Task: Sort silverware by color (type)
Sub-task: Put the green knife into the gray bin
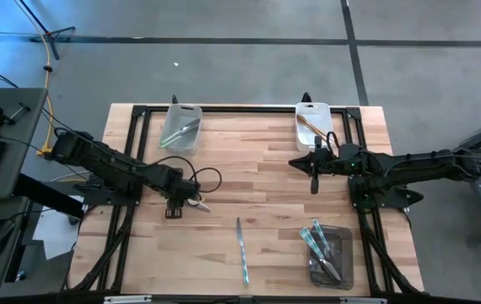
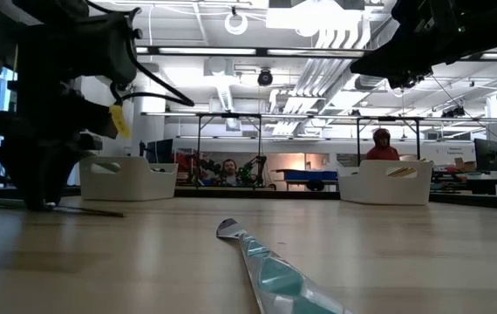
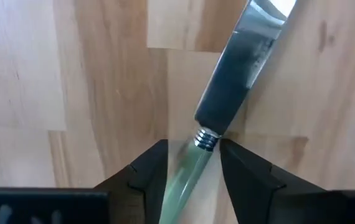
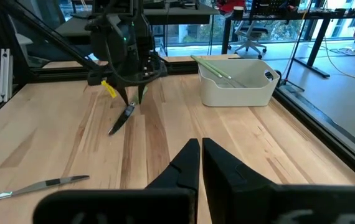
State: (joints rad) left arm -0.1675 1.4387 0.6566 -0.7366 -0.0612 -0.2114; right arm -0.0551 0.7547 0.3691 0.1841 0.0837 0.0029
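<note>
Three bins (image 1: 181, 127) are set near the table (image 1: 257, 181) edges, and a second knife (image 1: 242, 251) lies toward the near edge. A knife (image 3: 230, 87) is lain flat on the table, its pale handle between the parted left fingers (image 3: 149, 177), not clamped. The right fingers (image 4: 190, 163) are pressed shut, holding nothing.

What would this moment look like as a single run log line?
left gripper: open, straddling knife handle on table | right gripper: shut, empty, hovering | iridescent knife: unsorted

Knife (image 3: 227, 93) tip cut off by frame edge; handle blurred between fingers (image 3: 149, 171).
</note>
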